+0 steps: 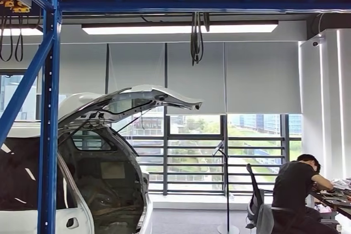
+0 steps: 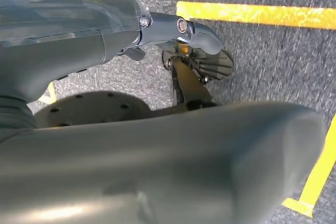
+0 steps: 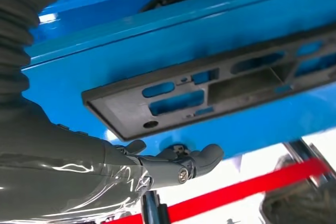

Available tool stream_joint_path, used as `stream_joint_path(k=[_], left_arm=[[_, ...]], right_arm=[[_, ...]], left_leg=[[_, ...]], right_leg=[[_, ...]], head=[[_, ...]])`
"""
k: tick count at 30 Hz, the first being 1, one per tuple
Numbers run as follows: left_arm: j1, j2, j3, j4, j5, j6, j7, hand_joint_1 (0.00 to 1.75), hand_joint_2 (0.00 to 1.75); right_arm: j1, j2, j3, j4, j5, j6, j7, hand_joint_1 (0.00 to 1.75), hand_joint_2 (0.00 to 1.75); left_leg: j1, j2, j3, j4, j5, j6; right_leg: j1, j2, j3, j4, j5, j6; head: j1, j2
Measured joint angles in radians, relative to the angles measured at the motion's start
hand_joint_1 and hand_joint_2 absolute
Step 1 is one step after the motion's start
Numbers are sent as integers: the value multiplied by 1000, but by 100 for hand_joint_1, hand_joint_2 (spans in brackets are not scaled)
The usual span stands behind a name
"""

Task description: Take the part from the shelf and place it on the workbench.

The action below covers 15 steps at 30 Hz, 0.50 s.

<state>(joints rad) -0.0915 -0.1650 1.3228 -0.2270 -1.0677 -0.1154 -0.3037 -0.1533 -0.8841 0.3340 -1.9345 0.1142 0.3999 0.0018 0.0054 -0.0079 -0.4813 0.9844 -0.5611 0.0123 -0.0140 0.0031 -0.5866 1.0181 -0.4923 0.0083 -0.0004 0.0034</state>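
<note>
Presently, right hand (image 3: 174, 163) lies just beside the dark part (image 3: 206, 95) on the blue shelf (image 3: 118, 40), fingers (image 3: 206, 156) released; left hand (image 2: 174, 30) fingers are open.

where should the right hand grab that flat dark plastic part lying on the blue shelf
Likely the near long edge of the dark part, close to its corner beside the right hand. The part is a thin flat frame with cutouts, lying flush on the blue shelf, so fingers would probably slide in along that edge and pinch it, or hook a cutout. The hand holds nothing yet.
</note>
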Motion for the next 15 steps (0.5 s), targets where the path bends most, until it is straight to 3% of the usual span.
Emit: stream_joint_path(k=[15], left_arm=[[-4,-28,-1,7,0,-2,7,0,0]], right_arm=[[-187,-46,280,119,-15,13,17,0,175]], left_leg=[[0,0,0,0,0,0]], right_leg=[[0,0,0,0,0,0]], head=[[0,0]])
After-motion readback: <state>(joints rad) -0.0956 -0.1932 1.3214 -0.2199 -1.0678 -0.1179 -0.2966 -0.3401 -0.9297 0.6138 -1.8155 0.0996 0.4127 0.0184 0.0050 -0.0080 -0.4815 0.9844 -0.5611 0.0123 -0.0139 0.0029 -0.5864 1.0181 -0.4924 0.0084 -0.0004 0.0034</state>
